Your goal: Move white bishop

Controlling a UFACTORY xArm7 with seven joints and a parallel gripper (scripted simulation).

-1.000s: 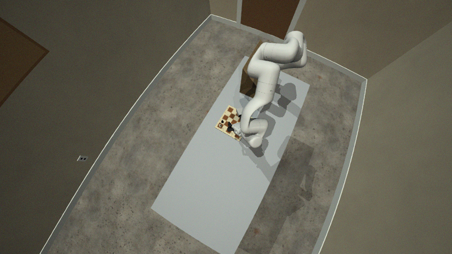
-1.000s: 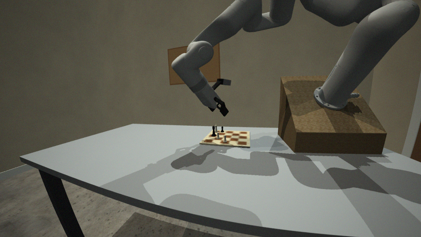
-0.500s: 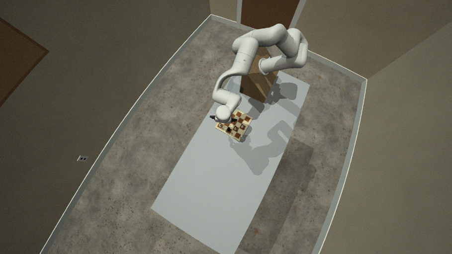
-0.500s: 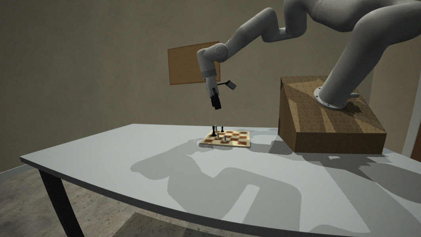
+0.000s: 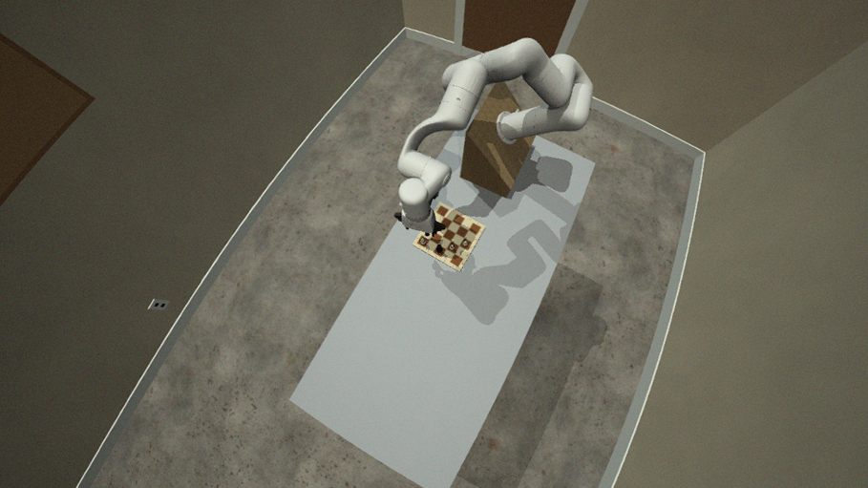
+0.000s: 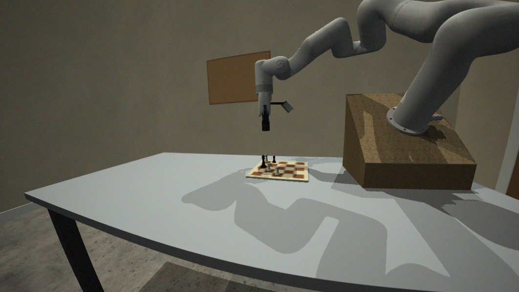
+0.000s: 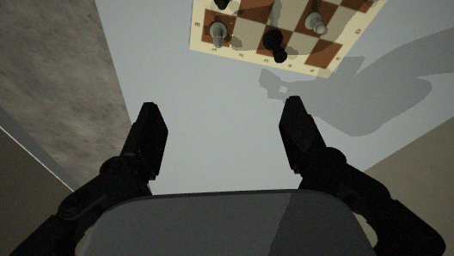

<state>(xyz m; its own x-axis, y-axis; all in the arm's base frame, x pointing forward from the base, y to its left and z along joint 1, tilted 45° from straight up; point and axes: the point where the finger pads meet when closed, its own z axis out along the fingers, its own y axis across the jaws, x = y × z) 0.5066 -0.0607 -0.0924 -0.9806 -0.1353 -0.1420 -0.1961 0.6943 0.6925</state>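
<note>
High above the small brown-and-cream chessboard (image 6: pixel 290 170), my black end effector (image 6: pixel 265 125) hangs wide open, holding nothing. Below me, the board lies flat on the pale grey surface (image 6: pixel 145 188). Some little white chess pieces (image 7: pixel 218 32) and black chess pieces (image 7: pixel 275 43) stand on it. Which white one is the bishop, I cannot tell.
</note>
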